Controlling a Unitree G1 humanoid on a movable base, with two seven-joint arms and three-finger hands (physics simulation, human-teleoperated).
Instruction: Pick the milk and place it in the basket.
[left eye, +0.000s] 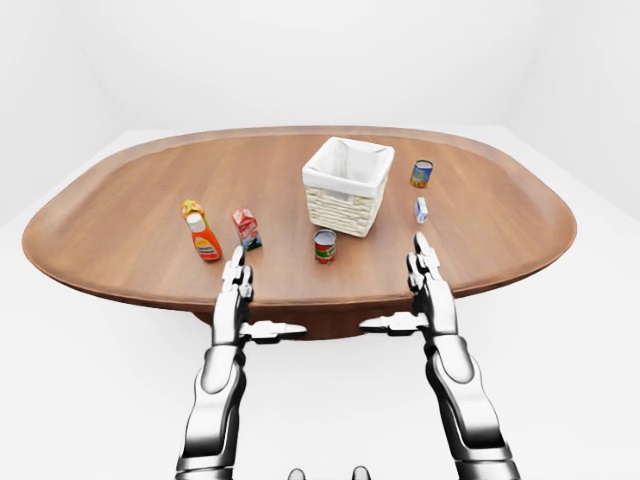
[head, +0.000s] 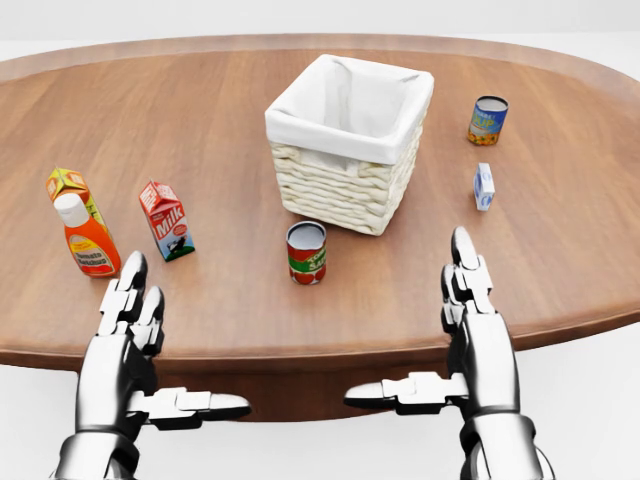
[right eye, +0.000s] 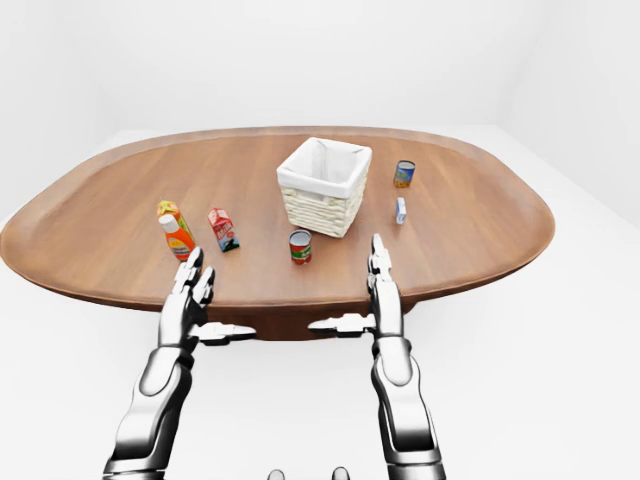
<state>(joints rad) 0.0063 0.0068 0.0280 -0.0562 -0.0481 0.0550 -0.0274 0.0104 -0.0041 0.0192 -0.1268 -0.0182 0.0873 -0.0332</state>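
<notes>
A broad oval wooden counter (head: 560, 260) filled most of the head view, its near edge curving across the bottom of the picture. Toward the counter's middle, nearer its far edge, stood a woven basket (head: 345, 190) with a white cloth liner, open and with nothing visible inside.

Both robot hands hovered at the near edge, touching nothing. The left hand (head: 130, 320) was released, fingers straight and thumb pointing inward. The right hand (head: 470, 300) matched it, also released and grasping nothing.

The milk (head: 166, 220), a red and white carton, stood upright near the counter's left end, just beyond the left hand and well apart from the basket. Just to its left stood an orange sauce bottle (head: 88, 240) with a white cap, and behind that an orange carton (head: 68, 185). A red can (head: 306, 252) stood just beside the basket's near wall. Toward the right end stood a blue and yellow can (head: 487, 120) and a small blue and white carton (head: 484, 186).

The main risks looked like these: the carton is tall and narrow, so a fingertip nudge could topple it; the bottle stands close enough that a wide reach might knock it; and carrying the milk low toward the basket could clip the red can or the basket's rim.
</notes>
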